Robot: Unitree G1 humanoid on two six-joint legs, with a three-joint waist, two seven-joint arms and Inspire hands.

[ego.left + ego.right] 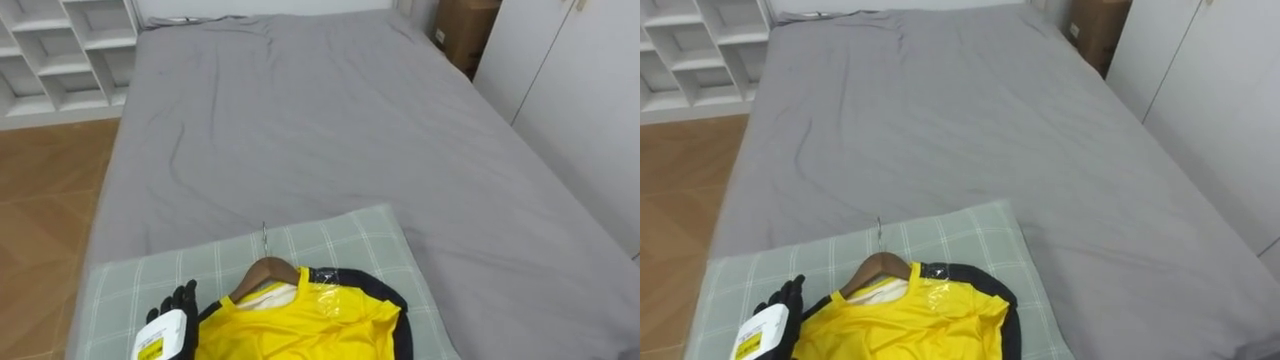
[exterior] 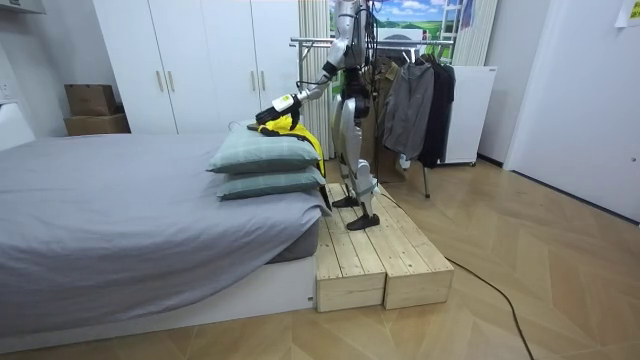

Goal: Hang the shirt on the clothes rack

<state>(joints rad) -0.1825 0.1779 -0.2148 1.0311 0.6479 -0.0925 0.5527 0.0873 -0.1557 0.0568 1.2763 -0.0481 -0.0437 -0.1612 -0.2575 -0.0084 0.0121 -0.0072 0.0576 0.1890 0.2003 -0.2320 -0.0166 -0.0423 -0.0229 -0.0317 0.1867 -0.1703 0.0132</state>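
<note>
While the robot stands on the wooden platform (image 2: 380,250) by the bed (image 1: 320,120), the yellow shirt (image 1: 290,325) is seen lying on its wooden hanger (image 1: 265,272) atop the checked pillow (image 1: 340,240). The left hand (image 1: 178,302) is held just beside the shirt, fingers loosely spread, with nothing grasped.

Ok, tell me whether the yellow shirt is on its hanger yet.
On it: the wooden hanger sits inside the collar of the yellow shirt, hook sticking out, both lying flat on the checked pillow.
</note>
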